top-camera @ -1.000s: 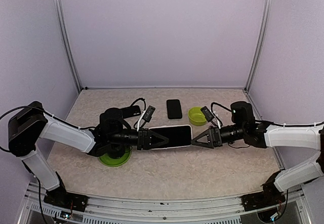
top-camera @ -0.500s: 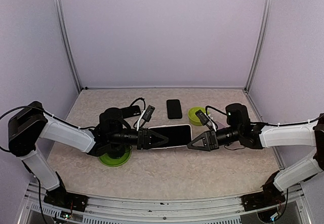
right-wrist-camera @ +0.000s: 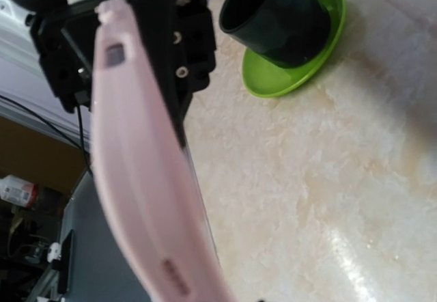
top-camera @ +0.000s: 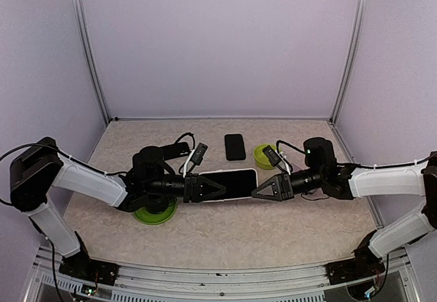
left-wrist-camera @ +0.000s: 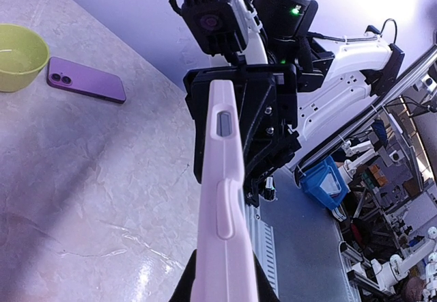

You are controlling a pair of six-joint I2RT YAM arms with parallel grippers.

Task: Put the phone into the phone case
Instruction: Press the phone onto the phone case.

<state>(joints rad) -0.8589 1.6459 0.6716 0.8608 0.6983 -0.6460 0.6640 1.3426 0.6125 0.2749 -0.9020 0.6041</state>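
A pale pink phone case (top-camera: 235,181) hangs above the table's middle, held edge-up. My left gripper (top-camera: 222,188) is shut on its left end; in the left wrist view the case (left-wrist-camera: 222,199) rises from between my fingers. My right gripper (top-camera: 257,191) has its tips at the case's right end. In the right wrist view the case (right-wrist-camera: 136,165) runs down to the bottom edge, and my own fingers barely show. The phone is in the case, its black screen showing; another phone (top-camera: 234,147) lies flat on the table behind the case, purple back up (left-wrist-camera: 85,80).
A small yellow-green bowl (top-camera: 265,156) sits left of the purple phone. A green plate (top-camera: 153,212) lies under my left arm with a dark cup (right-wrist-camera: 276,15) on it. Purple walls enclose the table on three sides.
My right gripper has moved left to the case's right end, and its jaws have narrowed. The left gripper and the case have stayed in place.
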